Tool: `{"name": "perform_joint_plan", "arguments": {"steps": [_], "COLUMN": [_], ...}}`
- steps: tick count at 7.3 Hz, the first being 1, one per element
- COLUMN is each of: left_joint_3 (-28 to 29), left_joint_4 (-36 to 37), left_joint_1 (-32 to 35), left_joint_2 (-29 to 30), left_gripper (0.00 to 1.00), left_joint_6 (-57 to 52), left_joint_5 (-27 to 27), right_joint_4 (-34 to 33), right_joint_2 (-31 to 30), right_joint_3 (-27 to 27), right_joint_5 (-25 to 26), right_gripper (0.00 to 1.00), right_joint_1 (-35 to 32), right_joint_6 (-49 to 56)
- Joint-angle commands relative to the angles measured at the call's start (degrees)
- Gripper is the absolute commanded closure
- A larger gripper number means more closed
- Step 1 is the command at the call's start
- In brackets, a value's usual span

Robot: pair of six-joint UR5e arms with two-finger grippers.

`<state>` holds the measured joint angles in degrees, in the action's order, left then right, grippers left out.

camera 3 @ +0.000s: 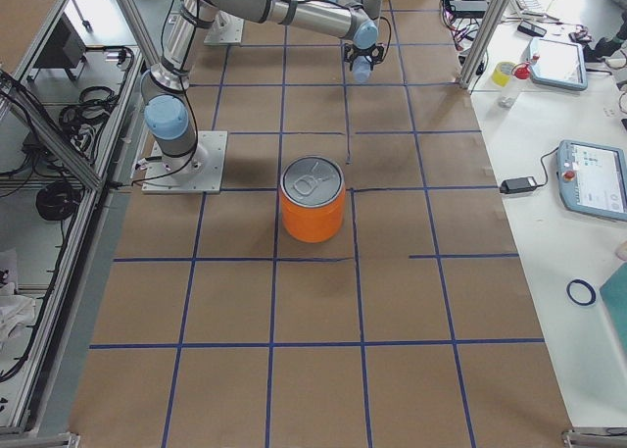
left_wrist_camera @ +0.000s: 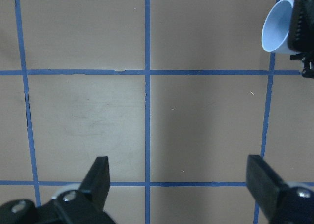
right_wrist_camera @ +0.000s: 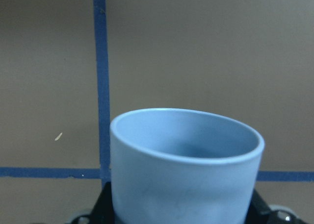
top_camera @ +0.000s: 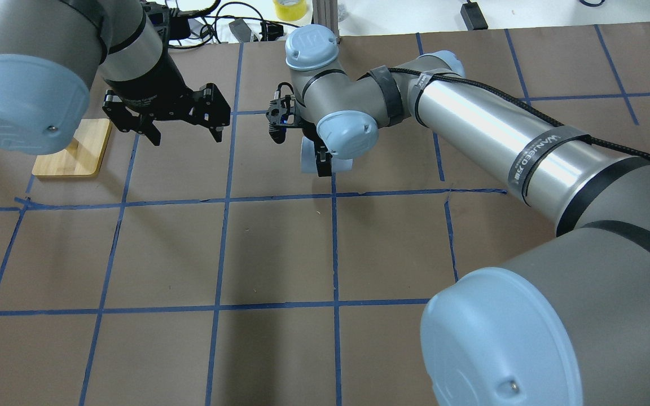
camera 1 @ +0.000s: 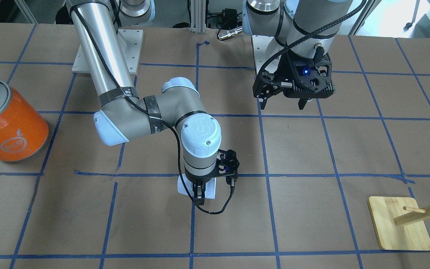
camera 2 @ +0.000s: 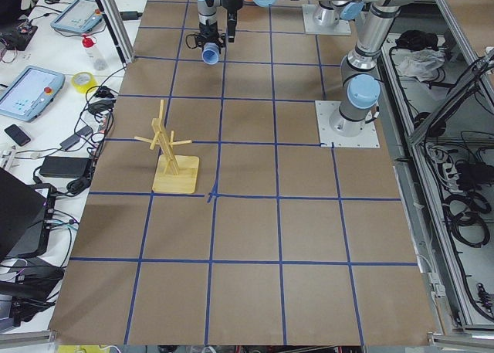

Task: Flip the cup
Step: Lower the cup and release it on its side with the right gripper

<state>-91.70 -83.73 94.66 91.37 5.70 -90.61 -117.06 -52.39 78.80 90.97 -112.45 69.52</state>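
Note:
The pale blue-white cup [right_wrist_camera: 186,175] sits between the fingers of my right gripper [camera 1: 199,195], which is shut on it. The cup is held on its side low over the brown table, its open mouth [left_wrist_camera: 275,28] showing in the left wrist view. Its two ends stick out from under the wrist in the front view [camera 1: 181,186] and the overhead view [top_camera: 307,155]. I cannot tell whether it touches the table. My left gripper [camera 1: 284,104] hangs open and empty above the table, one grid square away from the cup; it also shows in the overhead view [top_camera: 187,134].
A big orange can [camera 1: 9,123] with a silver top stands far off on the robot's right side. A wooden peg stand [camera 1: 399,228] on a square base [top_camera: 74,152] stands on the left side, near the left gripper. Blue tape lines grid the table.

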Motion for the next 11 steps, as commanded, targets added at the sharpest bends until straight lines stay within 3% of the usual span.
{"name": "perform_joint_plan", "arguments": {"steps": [1, 6, 7, 8, 9, 11], "left_joint_3": [0.03, -0.05, -0.05, -0.05, -0.05, -0.05], "left_joint_4": [-0.02, -0.02, -0.02, 0.06, 0.06, 0.06], "left_joint_1": [0.09, 0.09, 0.09, 0.0, 0.09, 0.0], "left_joint_2": [0.13, 0.13, 0.13, 0.13, 0.13, -0.05], "left_gripper": [0.0, 0.0, 0.0, 0.0, 0.0, 0.0], "left_joint_6": [-0.16, 0.1, 0.19, 0.19, 0.28, 0.28], "left_joint_5": [-0.01, 0.08, 0.08, 0.17, 0.17, 0.17], "right_joint_4": [-0.89, -0.63, -0.72, -1.15, -5.51, -6.25], "right_joint_2": [1.23, 1.5, 1.5, 1.59, 1.67, 1.67], "right_joint_3": [-0.05, 1.09, 1.18, 1.18, 1.36, 1.36], "right_joint_5": [-0.09, -0.35, -0.44, -8.01, -15.13, -15.21], "right_gripper": [1.0, 0.98, 0.7, 0.21, 0.0, 0.0], "right_joint_1": [-1.62, -2.6, -2.6, -2.51, -2.42, -2.07], "right_joint_6": [-0.42, -3.78, -3.69, -3.78, -4.74, -5.19]}}
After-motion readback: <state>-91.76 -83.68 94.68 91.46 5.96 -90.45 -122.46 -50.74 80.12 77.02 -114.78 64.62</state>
